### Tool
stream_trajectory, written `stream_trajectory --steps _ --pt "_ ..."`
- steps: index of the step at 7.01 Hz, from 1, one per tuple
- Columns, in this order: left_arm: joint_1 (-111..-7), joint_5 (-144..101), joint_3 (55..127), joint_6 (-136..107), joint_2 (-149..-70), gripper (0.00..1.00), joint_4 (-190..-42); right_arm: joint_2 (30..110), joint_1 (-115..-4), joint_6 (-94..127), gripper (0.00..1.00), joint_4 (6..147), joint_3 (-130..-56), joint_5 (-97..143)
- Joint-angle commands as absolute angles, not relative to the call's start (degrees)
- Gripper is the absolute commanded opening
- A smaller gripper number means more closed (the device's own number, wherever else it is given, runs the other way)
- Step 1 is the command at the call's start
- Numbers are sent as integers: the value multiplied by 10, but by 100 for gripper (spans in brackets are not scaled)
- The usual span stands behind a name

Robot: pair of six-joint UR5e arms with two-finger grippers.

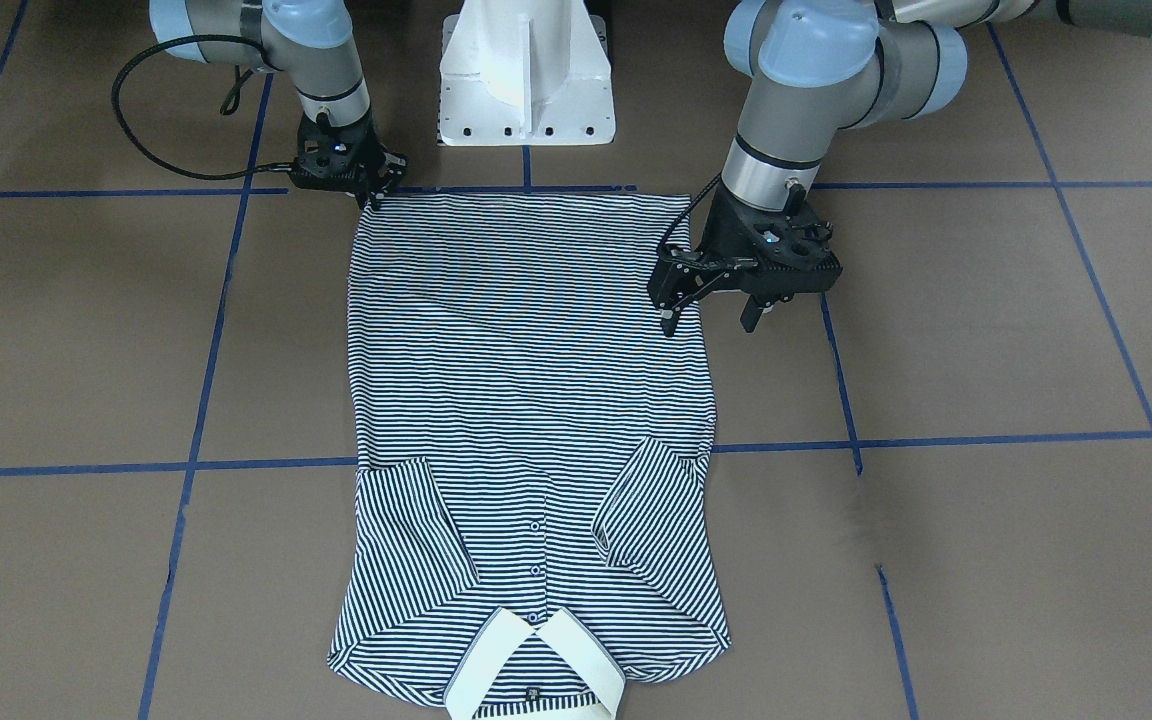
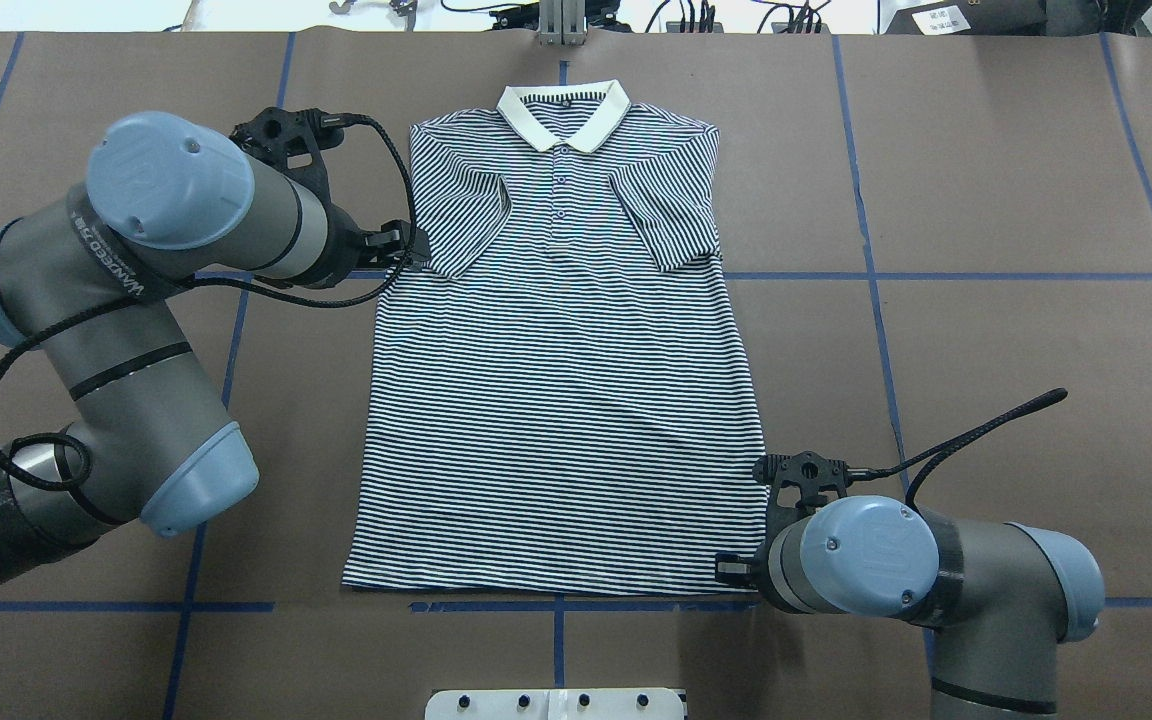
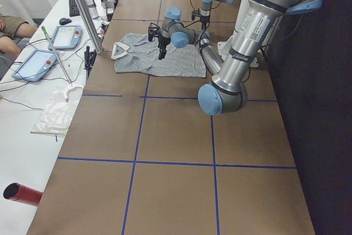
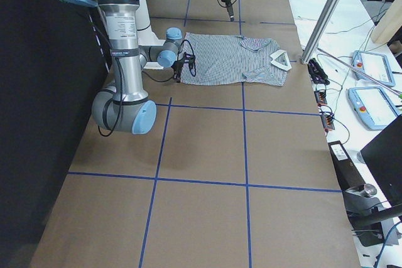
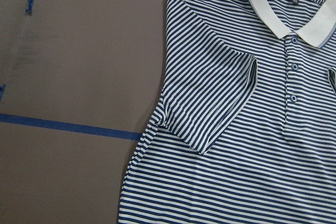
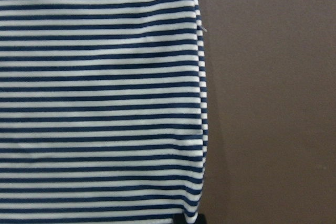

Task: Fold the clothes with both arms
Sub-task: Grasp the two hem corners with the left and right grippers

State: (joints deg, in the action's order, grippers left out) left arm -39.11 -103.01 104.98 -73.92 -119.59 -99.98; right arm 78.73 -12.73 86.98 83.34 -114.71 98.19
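- The shirt (image 1: pixel 526 400) lay flat on the surface (image 1: pixel 986 330), collar away from me, both sleeves folded in.
- My left tool (image 1: pixel 709 322) hung wide above its side edge — holding nothing.
- My right tool (image 1: pixel 373 198) sat at a hem corner; its grip I couldn't tell.
- Next, I judged, came the hem-to-collar fold — left needed the other hem corner.

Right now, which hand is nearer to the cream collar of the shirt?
Left. The left hand hovers open above the side edge of the shirt, partway toward the collar; the right hand is at a hem corner, the far end.
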Motion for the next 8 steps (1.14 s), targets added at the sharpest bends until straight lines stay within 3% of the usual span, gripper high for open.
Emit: stream_trajectory --steps 1,3,6,8 --pt "-390 -1030 1049 -739 -1196 100 -1001 786 -127 874 0 833 -1150 984" --pt "-379 -1037 1066 -774 -1186 100 -996 781 -130 896 0 832 -1173 975" --pt "-224 -987 1161 -956 -1069 99 -997 767 -139 897 0 830 -1201 973" --pt "-135 -930 1165 -1046 -1048 99 -994 766 -142 897 0 829 -1204 973"
